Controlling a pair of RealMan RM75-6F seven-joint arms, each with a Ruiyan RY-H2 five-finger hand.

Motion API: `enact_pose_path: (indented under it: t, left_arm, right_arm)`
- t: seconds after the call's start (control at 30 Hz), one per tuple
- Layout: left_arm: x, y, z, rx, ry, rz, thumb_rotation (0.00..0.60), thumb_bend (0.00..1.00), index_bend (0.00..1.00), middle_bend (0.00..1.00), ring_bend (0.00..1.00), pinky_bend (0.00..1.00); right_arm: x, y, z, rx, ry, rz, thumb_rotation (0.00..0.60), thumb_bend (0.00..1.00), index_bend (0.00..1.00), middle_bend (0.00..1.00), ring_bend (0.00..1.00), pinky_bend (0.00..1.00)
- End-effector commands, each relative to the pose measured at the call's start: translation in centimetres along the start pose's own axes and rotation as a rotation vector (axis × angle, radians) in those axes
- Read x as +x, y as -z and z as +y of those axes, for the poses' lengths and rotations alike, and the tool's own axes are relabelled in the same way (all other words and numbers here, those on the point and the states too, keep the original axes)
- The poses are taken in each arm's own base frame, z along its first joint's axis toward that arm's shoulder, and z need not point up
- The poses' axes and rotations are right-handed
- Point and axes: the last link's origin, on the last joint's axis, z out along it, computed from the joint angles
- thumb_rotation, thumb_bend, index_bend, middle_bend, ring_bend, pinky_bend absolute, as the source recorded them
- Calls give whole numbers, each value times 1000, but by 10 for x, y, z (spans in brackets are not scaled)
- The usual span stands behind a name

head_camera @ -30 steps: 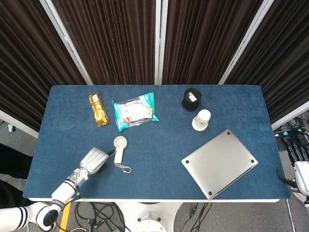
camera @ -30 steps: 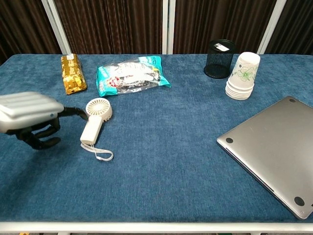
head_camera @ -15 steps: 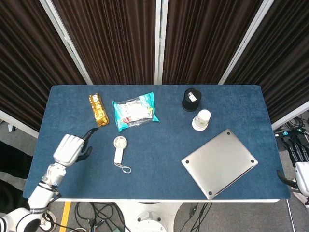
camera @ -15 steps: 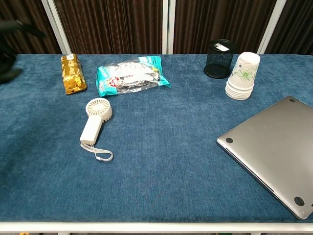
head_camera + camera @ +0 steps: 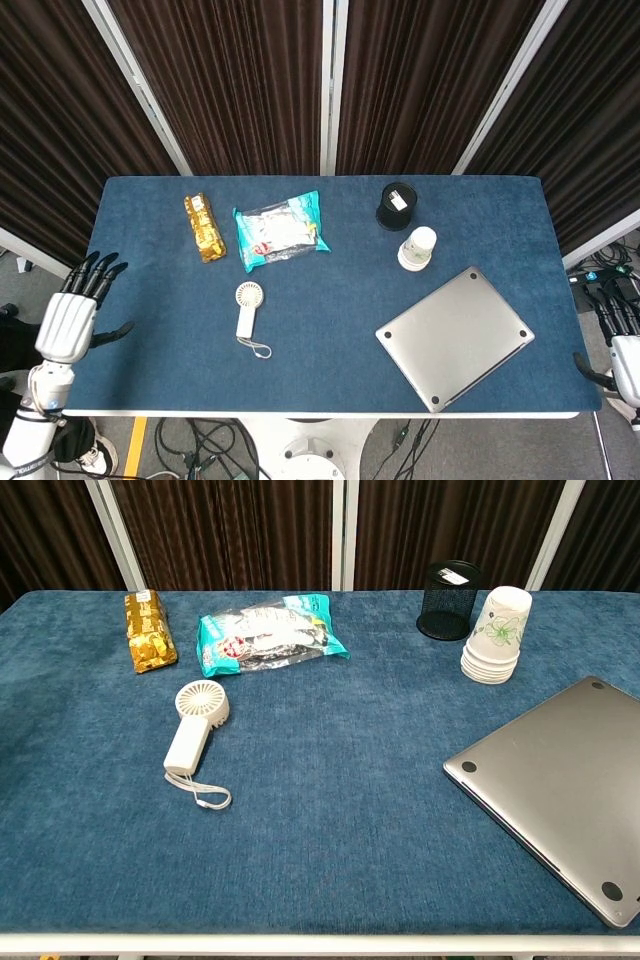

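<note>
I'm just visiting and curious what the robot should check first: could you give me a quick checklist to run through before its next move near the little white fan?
1. Left hand holds nothing, fingers spread: ok.
2. Left hand off the table's left edge, well apart from the handheld fan: ok.
3. Fan lying flat on the blue table, wrist strap loose toward the front edge, nothing on top of it: ok.
4. Gold snack bar and teal snack bag lie behind the fan, apart from it: ok.
5. Right hand only partly in view at the picture's edge; open: ok.
6. Laptop closed, far to the fan's right: ok.
</note>
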Motion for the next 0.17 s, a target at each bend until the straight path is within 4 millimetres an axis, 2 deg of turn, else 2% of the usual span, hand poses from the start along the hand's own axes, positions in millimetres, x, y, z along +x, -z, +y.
enact_pose_path:
  t: [0.03,0.17]
  left_arm:
    - [3,11,-8,8,-44,-31,600,0,140,66,0,127]
    - [6,23,-17,40,-86,-88,600,0,140,65,0,127]
  right_arm:
    - [1,1,0,0,-3,5,600,199,0,0,0,0]
    - [4,3,-2,2,-3,20,600,199,0,0,0,0]
